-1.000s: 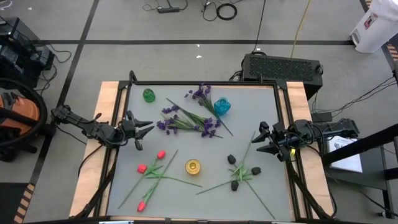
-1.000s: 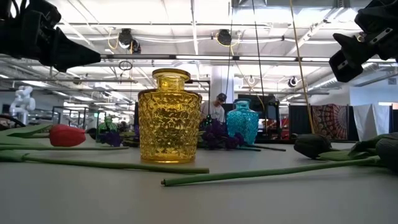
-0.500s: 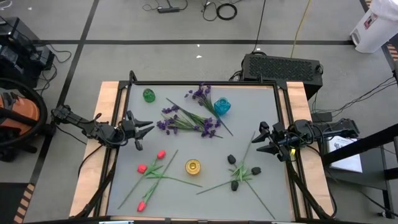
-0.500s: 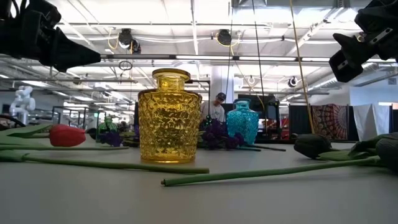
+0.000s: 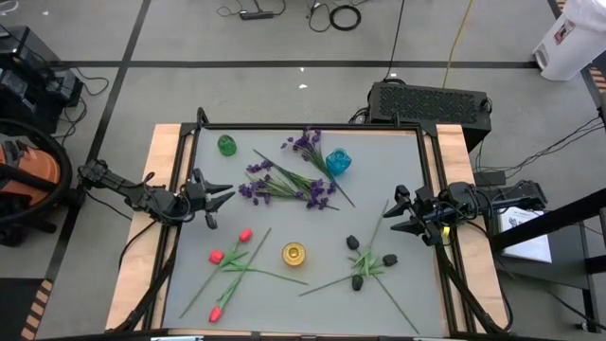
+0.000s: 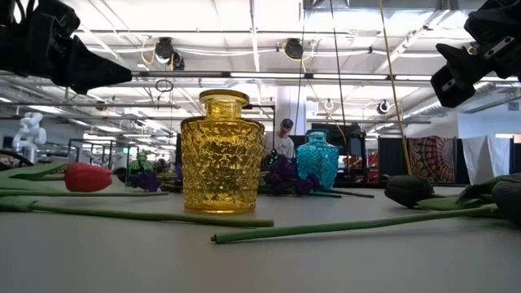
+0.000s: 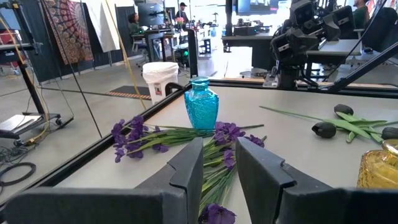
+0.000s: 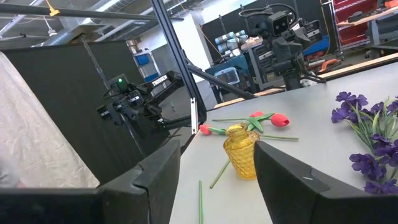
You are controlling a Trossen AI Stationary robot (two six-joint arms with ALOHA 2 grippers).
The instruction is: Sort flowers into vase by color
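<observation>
Purple, red and black flowers (image 5: 284, 185) lie scattered; both grippers' jaws stand apart, empty.

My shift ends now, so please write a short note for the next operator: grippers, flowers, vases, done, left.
Left gripper: open, empty, at the table's left edge.
Right gripper: open, empty, at the right edge.
Purple flowers lie between the green vase and the blue vase.
Red tulips lie left of the yellow vase; black flowers lie to its right.
Done: nothing, no flower in a vase.
Left: all flowers.
</observation>
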